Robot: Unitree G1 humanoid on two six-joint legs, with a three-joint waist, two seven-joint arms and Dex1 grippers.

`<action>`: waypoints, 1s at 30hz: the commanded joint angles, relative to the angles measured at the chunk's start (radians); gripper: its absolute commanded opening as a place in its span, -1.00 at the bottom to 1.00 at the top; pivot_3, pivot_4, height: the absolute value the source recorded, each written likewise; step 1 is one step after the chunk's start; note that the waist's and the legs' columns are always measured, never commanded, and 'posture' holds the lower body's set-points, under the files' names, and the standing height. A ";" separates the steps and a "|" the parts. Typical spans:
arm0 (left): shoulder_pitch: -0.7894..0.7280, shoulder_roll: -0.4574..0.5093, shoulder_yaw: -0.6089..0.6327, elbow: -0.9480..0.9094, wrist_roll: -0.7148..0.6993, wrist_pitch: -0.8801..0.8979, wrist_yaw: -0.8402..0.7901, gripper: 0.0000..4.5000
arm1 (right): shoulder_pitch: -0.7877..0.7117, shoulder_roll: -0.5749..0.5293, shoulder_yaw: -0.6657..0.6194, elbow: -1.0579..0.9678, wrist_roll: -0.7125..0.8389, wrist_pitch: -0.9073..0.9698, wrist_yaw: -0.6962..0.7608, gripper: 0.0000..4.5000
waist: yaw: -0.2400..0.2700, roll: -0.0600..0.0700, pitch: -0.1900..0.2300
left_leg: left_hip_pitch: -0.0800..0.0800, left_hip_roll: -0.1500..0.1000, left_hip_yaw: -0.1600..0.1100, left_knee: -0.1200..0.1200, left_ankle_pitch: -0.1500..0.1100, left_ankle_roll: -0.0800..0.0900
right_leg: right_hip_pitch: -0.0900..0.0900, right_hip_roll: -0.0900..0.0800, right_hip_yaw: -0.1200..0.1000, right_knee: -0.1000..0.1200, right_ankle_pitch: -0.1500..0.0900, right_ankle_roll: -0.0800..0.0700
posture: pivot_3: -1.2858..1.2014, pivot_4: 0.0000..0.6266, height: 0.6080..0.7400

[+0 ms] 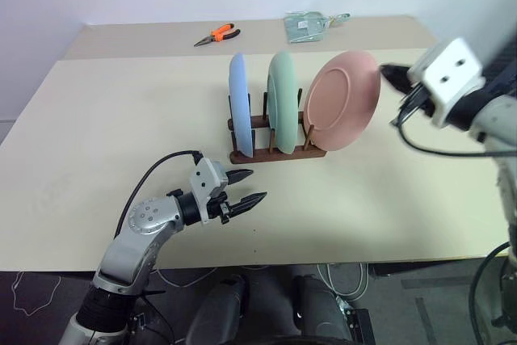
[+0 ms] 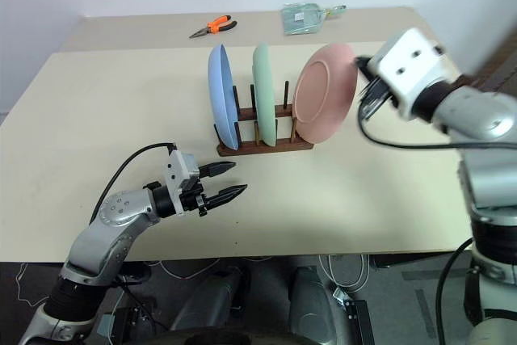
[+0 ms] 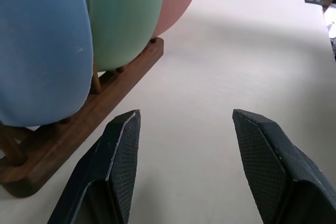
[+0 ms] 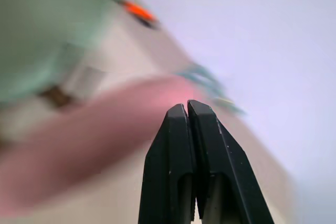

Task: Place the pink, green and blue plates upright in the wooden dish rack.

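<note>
- On the rack (image 1: 275,149), blue plate (image 1: 238,101), green plate (image 1: 282,99) and pink plate (image 1: 342,100) stand upright, pegs propping them.
- Left gripper (image 1: 245,191) waits wide before the rack, empty.
- Right gripper (image 1: 391,75), closed on nothing, sits beside the pink plate's rim.

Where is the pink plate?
In the left eye view the pink plate stands tilted at the right end of the wooden dish rack, beside the green plate.

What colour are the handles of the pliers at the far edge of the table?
Orange; the pliers show best in the left eye view.
</note>
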 commanded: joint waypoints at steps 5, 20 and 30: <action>-0.012 0.003 0.009 0.012 0.008 -0.032 -0.002 0.28 | 0.057 0.032 0.077 0.009 -0.077 -0.106 0.004 -0.98 | -0.008 0.000 0.000 | 0.000 0.000 0.001 0.000 0.000 0.000 | -0.001 0.000 0.001 0.001 0.000 0.000 | 0.03 -0.52 0.96; 0.010 0.026 0.059 0.050 0.028 -0.074 0.029 0.28 | 0.043 0.086 0.094 0.053 -0.078 -0.128 0.042 -0.98 | 0.001 0.000 0.000 | 0.001 -0.001 0.001 0.001 0.000 0.000 | 0.000 0.000 0.001 0.001 0.000 0.000 | 0.03 -0.52 0.96; 0.089 0.108 0.276 0.214 0.081 -0.161 0.129 0.28 | 0.157 0.225 -0.094 0.238 0.109 -0.142 0.029 -0.98 | -0.004 0.000 0.000 | 0.002 0.001 0.001 0.000 0.000 0.000 | -0.001 0.000 0.002 0.003 0.000 0.000 | 0.03 -0.52 0.96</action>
